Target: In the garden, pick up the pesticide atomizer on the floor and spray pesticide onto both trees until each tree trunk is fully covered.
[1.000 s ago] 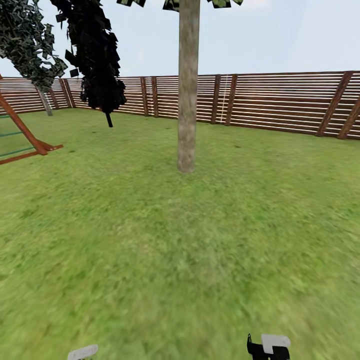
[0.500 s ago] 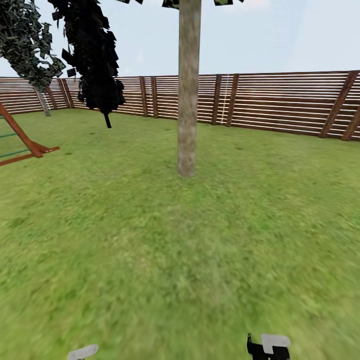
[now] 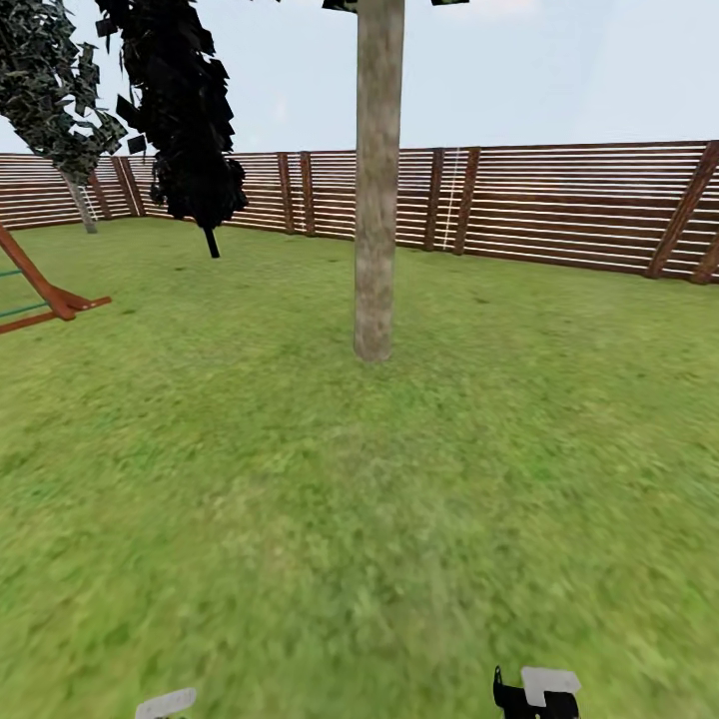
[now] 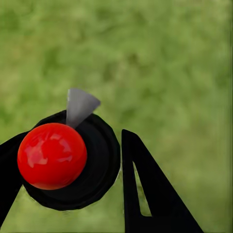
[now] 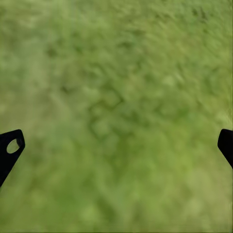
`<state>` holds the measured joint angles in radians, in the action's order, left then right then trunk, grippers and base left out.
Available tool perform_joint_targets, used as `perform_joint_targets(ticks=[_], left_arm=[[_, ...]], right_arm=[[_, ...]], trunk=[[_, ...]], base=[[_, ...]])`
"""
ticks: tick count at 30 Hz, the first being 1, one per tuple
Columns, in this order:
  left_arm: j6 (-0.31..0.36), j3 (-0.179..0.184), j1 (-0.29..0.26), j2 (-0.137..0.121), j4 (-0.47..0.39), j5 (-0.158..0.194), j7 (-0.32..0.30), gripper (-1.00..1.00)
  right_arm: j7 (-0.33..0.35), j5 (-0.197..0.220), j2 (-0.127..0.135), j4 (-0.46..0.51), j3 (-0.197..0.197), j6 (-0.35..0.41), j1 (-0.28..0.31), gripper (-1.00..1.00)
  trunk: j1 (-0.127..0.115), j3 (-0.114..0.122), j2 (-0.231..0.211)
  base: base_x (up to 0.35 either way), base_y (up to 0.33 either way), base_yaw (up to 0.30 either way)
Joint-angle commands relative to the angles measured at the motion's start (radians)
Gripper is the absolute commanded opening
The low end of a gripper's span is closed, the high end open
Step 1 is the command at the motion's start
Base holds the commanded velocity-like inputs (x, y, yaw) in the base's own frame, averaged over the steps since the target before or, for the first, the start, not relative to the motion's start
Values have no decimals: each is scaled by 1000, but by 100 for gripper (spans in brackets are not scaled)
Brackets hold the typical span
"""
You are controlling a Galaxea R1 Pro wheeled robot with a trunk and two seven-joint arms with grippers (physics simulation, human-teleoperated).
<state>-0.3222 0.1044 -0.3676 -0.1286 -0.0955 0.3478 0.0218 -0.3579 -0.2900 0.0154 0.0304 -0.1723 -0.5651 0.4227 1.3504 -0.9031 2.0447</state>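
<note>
Trunk (image 3: 376, 180): base sits lower in my head view than a second ago, so I am rolling nearer across the lawn (image 3: 300, 519). Atomizer (image 4: 65, 155): held between my left fingers (image 4: 145, 189), red cap up. Right fingers (image 5: 12, 148): wide, empty. Spraying not yet begun.

green lawn (image 3: 300, 519) underfoot; brown slat fence (image 3: 559, 205) from 9 to 3 o'clock; pale sky (image 3: 559, 70) above.
</note>
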Motion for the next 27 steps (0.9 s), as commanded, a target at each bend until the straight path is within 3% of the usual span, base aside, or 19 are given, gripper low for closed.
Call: perform_joint_targets(ticks=[1, 27], left_arm=[[-3, 9, 0, 0, 0, 7, 3, -100], [-3, 8, 1, 0, 0, 7, 3, -100]], right_arm=[[-4, -11, 0, -1, -7, -2, 1, 100], [-4, -11, 0, -1, -7, -2, 1, 100]], trunk=[[0, -1, 0], [0, -1, 0]], base=[[337, 0, 0], [337, 0, 0]])
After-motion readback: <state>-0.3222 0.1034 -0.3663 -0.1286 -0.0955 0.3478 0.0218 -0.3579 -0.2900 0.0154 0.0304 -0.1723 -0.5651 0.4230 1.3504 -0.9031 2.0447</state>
